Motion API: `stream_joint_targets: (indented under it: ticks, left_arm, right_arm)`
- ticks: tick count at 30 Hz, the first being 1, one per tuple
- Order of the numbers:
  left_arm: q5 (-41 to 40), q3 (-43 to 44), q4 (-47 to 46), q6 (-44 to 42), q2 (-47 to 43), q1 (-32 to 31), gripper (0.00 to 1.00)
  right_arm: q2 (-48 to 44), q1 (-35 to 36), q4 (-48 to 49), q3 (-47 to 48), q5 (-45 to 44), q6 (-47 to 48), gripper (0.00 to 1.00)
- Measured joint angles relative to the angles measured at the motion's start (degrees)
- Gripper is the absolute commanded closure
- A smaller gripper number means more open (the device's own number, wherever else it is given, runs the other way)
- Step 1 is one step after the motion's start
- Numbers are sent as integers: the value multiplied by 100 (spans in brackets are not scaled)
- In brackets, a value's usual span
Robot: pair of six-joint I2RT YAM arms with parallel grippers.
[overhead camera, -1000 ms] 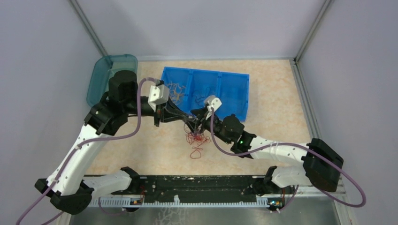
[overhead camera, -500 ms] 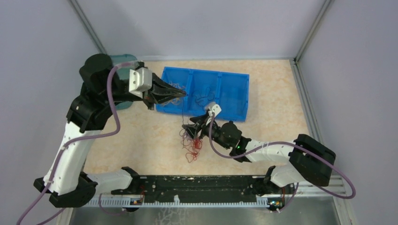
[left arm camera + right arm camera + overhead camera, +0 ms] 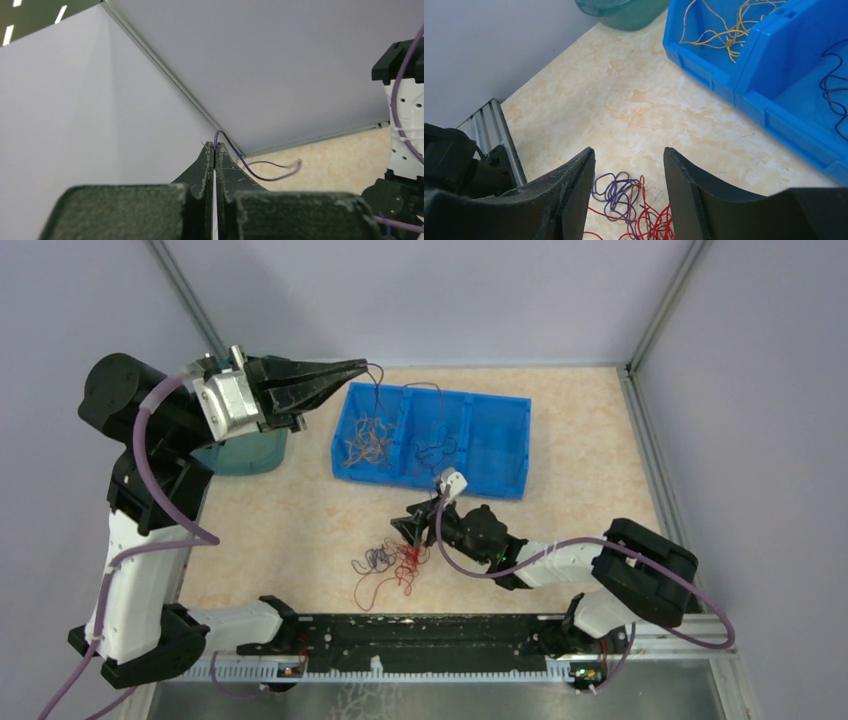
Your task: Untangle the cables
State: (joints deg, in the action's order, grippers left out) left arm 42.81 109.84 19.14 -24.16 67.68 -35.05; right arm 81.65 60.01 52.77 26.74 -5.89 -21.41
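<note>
The left claw (image 3: 355, 367) is raised high over the back-left corner, pinched shut on one thin purple cable (image 3: 250, 172) that droops from its tips toward the blue bin (image 3: 500, 410). The bin's left section holds orange cables (image 3: 362, 440) and its middle section holds dark cables (image 3: 435, 448). The right claw (image 3: 629, 155) sits low with its jaws apart and nothing between them, just beside the tangle of red and purple cables (image 3: 395, 562), which lies on the worktop (image 3: 300, 510) between the bin and the near rail, with bare surface to its left.
</note>
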Motion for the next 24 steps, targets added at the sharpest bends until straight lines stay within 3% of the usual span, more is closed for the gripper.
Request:
stream_joint_targets:
  ticks: [10, 17, 24]
  left_arm:
    - [-83, -317, -240, -166, -26, -2, 100]
    - [-240, -1478, -391, -321, -155, -2, 100]
    - [-629, -2566, -914, -352, -22, -2, 100]
  right_arm:
    - [-673, -15, -358, -50, -208, 79, 42]
    - [-1836, -479, -1130, -48, -817, 138, 41]
    - [-2461, -994, -2586, 168, -2094, 177, 41]
